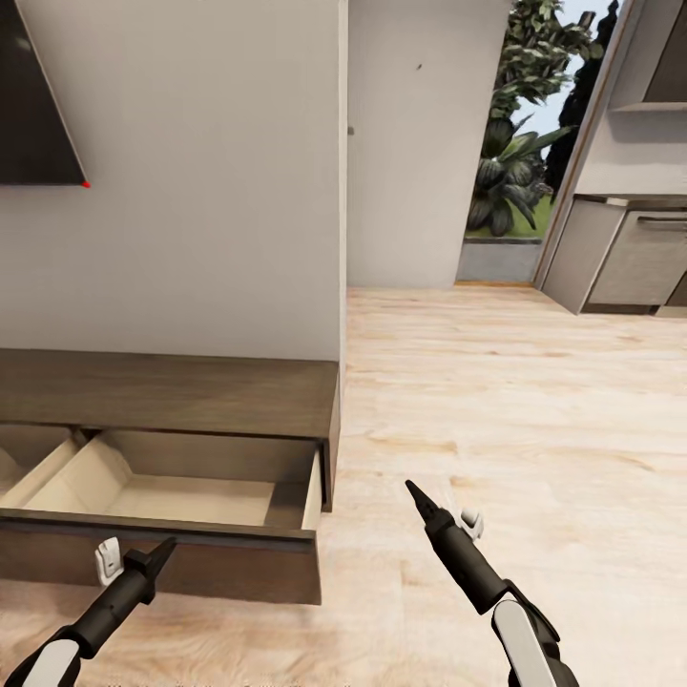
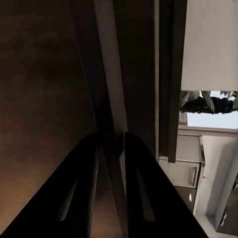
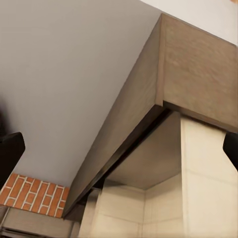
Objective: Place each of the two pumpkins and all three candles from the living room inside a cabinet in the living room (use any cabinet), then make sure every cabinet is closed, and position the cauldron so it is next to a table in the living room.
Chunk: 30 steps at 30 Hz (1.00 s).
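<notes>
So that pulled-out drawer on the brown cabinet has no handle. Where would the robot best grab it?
Probably the top edge of the drawer front, from above and in front. The front is flat, so that lip over the open beige inside is the only part to pinch. The left gripper is already at it.

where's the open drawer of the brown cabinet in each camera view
Head view: the open drawer is at lower left, pulled out below the cabinet top, pale inside, nothing in the part that shows.
Left wrist view: the drawer's dark front edge runs between the left gripper fingertips.
Right wrist view: the drawer's pale side is at lower right, under the cabinet's brown end.
Shared landmark: the dark brown wood of the cabinet.
</notes>
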Motion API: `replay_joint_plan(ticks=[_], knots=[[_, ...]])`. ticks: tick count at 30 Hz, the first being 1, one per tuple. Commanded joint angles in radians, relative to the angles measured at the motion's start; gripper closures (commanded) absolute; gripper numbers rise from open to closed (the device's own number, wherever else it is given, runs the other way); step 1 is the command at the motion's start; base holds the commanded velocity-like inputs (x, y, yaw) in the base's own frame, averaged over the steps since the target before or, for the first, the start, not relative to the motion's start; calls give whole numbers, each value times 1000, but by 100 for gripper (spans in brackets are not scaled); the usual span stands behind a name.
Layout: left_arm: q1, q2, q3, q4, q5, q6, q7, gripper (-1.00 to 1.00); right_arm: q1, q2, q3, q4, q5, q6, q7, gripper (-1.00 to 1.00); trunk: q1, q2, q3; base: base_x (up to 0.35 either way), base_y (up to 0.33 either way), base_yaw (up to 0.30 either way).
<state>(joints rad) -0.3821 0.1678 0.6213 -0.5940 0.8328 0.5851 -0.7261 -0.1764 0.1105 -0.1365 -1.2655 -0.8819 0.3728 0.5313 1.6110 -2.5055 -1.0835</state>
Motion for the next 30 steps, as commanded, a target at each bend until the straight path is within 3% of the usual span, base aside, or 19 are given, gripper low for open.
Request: replay_joint_plan(ticks=[1, 30], knots=[[0, -1, -48, -1, 3, 12, -24, 100, 0, 0, 0, 0, 0, 0, 0, -100, 0, 0, 0, -63, 0, 0], [0, -4, -48, -1, 3, 10, -21, 100, 0, 0, 0, 0, 0, 0, 1, -100, 0, 0, 0, -81, 0, 0]])
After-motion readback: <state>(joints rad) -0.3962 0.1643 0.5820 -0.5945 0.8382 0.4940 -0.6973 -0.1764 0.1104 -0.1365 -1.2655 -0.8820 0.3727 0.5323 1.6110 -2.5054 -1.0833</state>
